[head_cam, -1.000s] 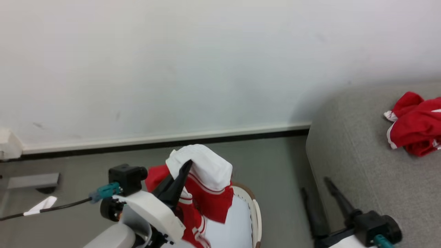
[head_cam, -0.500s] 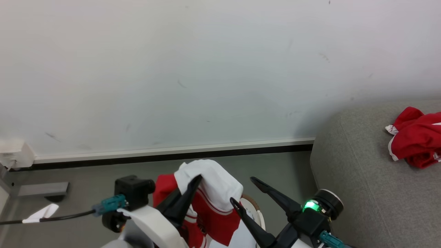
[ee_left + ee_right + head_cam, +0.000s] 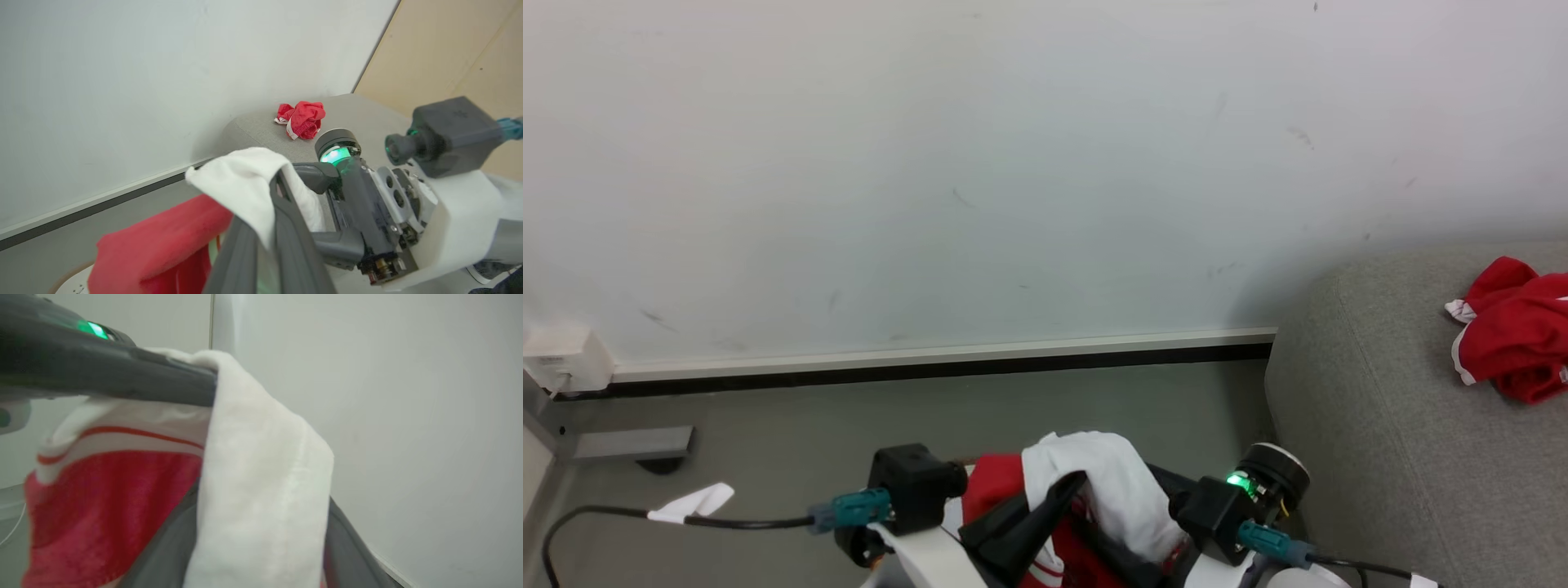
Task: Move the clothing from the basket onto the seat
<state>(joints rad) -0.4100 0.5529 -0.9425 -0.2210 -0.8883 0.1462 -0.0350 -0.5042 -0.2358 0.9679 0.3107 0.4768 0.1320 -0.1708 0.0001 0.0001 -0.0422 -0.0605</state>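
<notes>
Red-and-white soft sportswear fabric (image 3: 1111,490) is pinched between the closed fingers of the left gripper (image 3: 274,192), its white panel draped over their tips. The right gripper (image 3: 310,208) is spread wide astride the hanging fold. The garment is judged light, limp and apt to slip, so a bunched fold taken deep between the fingers is advised. It is held clear of the grey floor (image 3: 768,416), before a pale wall (image 3: 1013,163). A second red garment (image 3: 1515,351) is laid on the large light grey upholstered seat (image 3: 1380,425), to the right.
</notes>
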